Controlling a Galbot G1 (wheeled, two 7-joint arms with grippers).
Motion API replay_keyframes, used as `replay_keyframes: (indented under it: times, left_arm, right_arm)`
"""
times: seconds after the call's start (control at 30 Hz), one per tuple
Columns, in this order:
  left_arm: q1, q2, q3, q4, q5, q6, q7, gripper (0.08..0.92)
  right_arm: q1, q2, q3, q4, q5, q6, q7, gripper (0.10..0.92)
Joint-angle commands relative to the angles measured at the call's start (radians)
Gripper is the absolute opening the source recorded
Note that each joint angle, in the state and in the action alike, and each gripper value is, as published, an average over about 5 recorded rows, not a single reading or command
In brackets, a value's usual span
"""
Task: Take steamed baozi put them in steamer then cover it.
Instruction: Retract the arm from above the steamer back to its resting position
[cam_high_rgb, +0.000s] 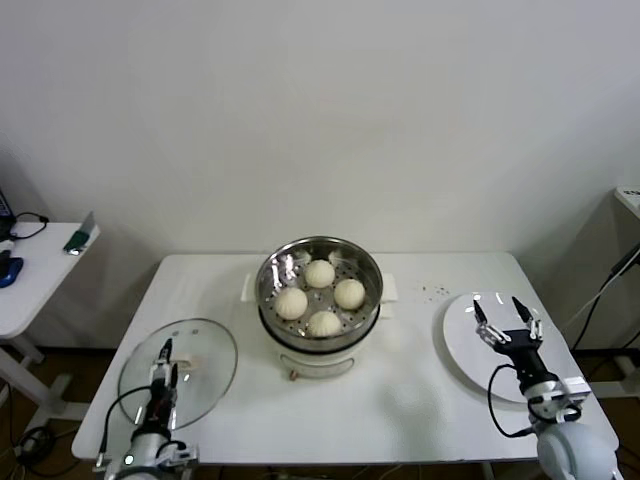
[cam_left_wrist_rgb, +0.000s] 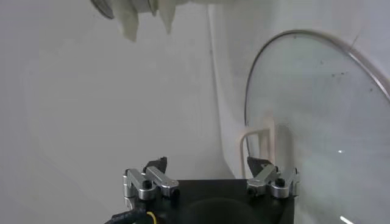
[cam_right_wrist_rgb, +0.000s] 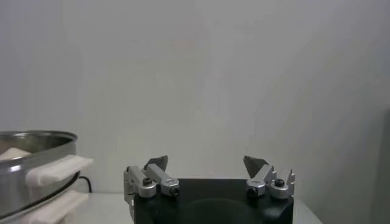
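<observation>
Shiny stainless-steel steamer (cam_high_rgb: 319, 275) (perforated tray), matt dough baozi (cam_high_rgb: 320, 273), clear glass cover (cam_high_rgb: 178, 360), glossy white plate (cam_high_rgb: 470, 350)

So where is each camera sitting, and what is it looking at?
Head view: up on the robot's head, looking down at the table, steamer, both grippers.
Left wrist view: on the left arm, facing the cover; open left gripper shows.
Right wrist view: on the right arm, facing the wall; open right gripper shows.
Shared: both wrist views catch the steamer's edge.
</observation>
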Motion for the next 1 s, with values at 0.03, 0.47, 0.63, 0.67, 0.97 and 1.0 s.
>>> replay_keyframes:
  times: [0.03, 0.47, 0.63, 0.67, 0.97, 1.0]
  left_arm:
    - [-0.104, 0.011, -0.006, 0.133, 0.028, 0.014, -0.053, 0.823]
    - [-0.146, 0.031, 0.006, 0.187, -0.037, 0.018, -0.083, 0.823]
    - [-0.155, 0.039, 0.012, 0.205, -0.059, 0.006, -0.077, 0.807]
    - [-0.156, 0.039, 0.013, 0.208, -0.062, 0.004, -0.076, 0.789]
    - [-0.148, 0.045, 0.017, 0.194, -0.088, -0.004, -0.072, 0.542]
    - [-0.144, 0.046, 0.019, 0.187, -0.095, -0.004, -0.071, 0.516]
  right_arm:
    - [-0.046, 0.029, 0.029, 0.025, -0.031, -0.004, 0.002, 0.823]
    - [-0.043, 0.038, 0.026, 0.016, -0.065, 0.001, -0.008, 0.823]
    - [-0.038, 0.043, 0.024, 0.010, -0.072, 0.002, -0.016, 0.823]
    - [-0.038, 0.044, 0.024, 0.009, -0.073, 0.002, -0.017, 0.823]
    - [-0.027, 0.050, 0.023, -0.005, -0.082, 0.003, -0.021, 0.823]
    - [-0.023, 0.050, 0.022, -0.008, -0.082, 0.003, -0.021, 0.823]
